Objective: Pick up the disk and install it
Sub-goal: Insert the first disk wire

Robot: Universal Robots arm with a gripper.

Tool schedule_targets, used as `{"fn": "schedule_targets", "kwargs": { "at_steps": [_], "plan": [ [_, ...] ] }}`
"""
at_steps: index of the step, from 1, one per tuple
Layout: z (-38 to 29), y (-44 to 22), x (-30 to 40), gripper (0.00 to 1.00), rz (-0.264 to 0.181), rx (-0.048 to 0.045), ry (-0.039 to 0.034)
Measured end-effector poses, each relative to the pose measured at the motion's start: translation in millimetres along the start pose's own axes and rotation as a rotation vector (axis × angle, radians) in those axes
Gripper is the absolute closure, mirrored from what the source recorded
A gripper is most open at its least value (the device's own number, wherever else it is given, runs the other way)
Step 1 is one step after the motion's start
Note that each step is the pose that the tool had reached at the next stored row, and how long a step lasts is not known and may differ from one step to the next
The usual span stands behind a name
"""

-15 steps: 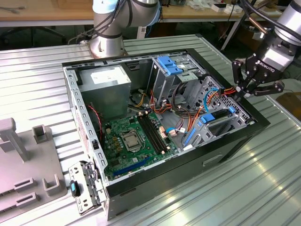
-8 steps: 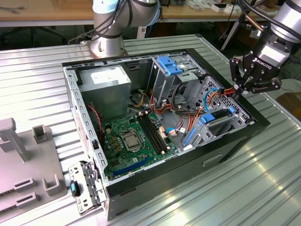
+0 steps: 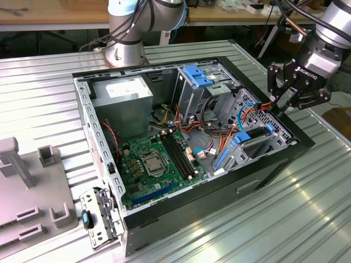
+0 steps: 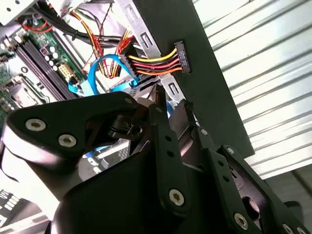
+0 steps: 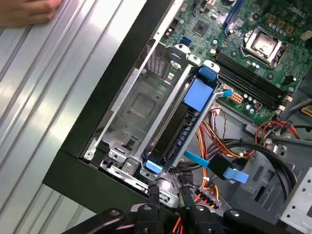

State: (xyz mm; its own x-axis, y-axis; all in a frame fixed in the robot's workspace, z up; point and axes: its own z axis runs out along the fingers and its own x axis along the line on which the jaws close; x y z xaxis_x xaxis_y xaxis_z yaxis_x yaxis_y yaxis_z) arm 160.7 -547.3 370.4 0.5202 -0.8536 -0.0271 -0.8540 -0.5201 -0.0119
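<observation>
Exterior view: tool (image 3: pixel 281 105) hangs over the case (image 3: pixel 274 164) front rim, jaws a narrow gap apart, clamping nothing. First wrist view puts the disk (image 5: pixel 178 134) off to one side of it, in the case's front drive cage, on edge, blue rail along the cage guides. It looks slotted in, which would explain the empty tool; whether it is latched, can't tell. Power plug (image 4: pixel 181 57) drapes over the case rim, clear of the bay. Print: white lettering on the tool body; power supply (image 3: pixel 123 90) label in the case's opposite corner is too small to read.

Ribbed metal table (image 3: pixel 307 219): open computer case (image 3: pixel 219 193), grey fixture (image 3: pixel 27 204).
</observation>
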Motion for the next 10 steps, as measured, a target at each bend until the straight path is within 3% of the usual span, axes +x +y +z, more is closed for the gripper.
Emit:
{"fn": "schedule_targets", "kwargs": {
  "at_steps": [2, 6, 10],
  "plan": [
    [0.0, 0.0, 0.0, 0.7, -0.058, -0.0015, -0.0006],
    [0.1, -0.1, -0.1, 0.7, -0.117, -0.0035, -0.0006],
    [0.1, -1.0, -1.4, 0.7, -0.128, -0.0094, 0.0074]
  ]
}}
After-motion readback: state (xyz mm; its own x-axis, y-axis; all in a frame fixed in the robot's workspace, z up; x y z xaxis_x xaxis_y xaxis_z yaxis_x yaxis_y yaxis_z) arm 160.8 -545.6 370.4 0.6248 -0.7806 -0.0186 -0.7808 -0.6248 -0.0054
